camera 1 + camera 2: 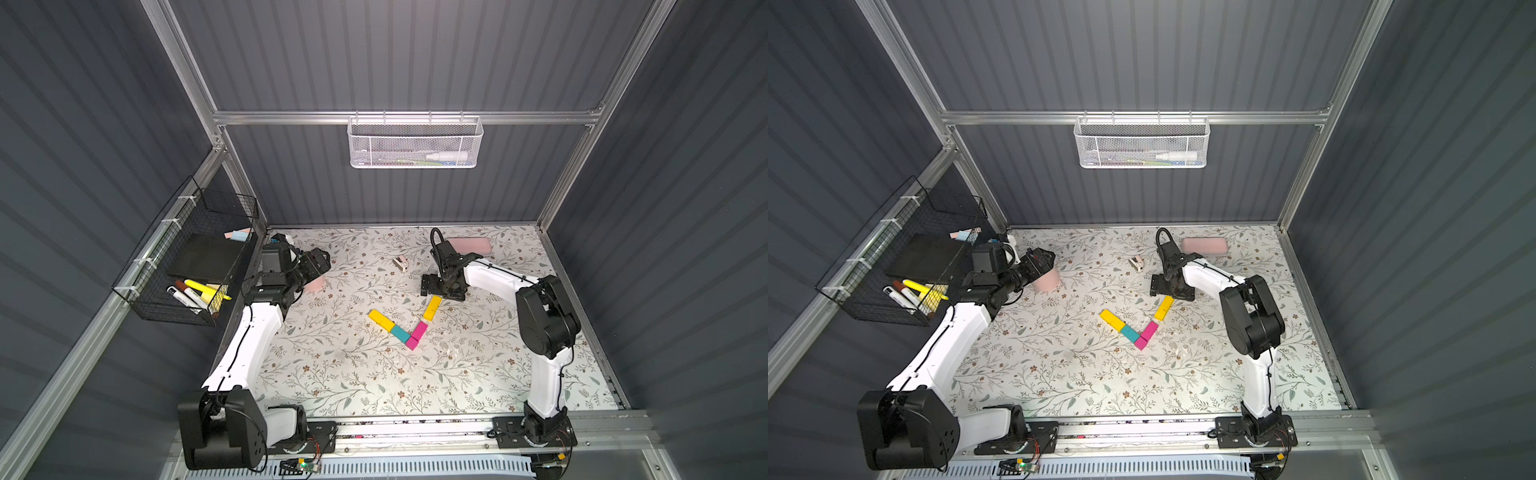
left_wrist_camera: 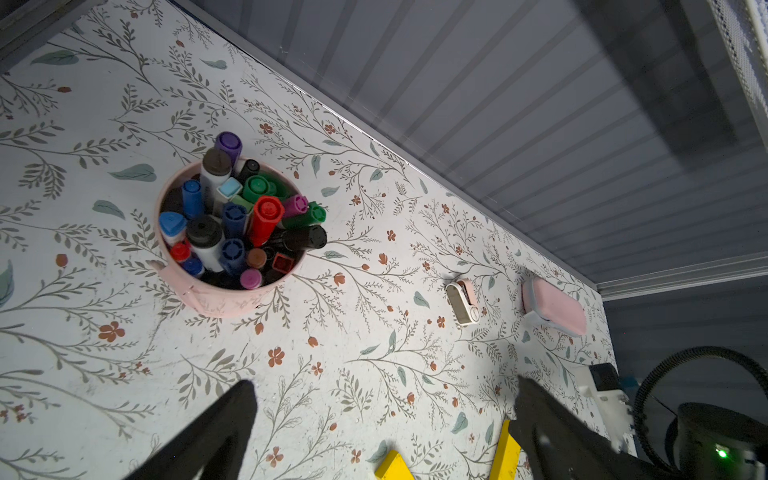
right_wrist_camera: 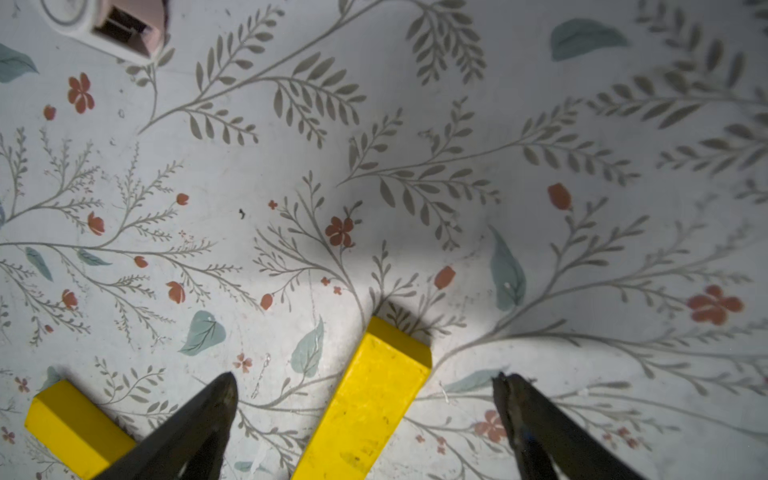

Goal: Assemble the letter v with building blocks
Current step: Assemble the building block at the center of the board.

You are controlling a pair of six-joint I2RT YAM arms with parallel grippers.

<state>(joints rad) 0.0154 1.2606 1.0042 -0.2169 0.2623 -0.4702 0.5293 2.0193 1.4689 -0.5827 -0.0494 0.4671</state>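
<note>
Building blocks [image 1: 400, 332] formed a V [image 1: 1141, 343] just below mid-frame on the table [image 1: 332, 374] in both top views, in the left wrist view left gripper [image 2: 384, 384] gaped wide, empty, pen cup [image 2: 216, 299] beyond it, in the right wrist view right gripper [image 3: 365, 381] gaped astride a yellow block [image 3: 374, 411], touching nothing.
</note>
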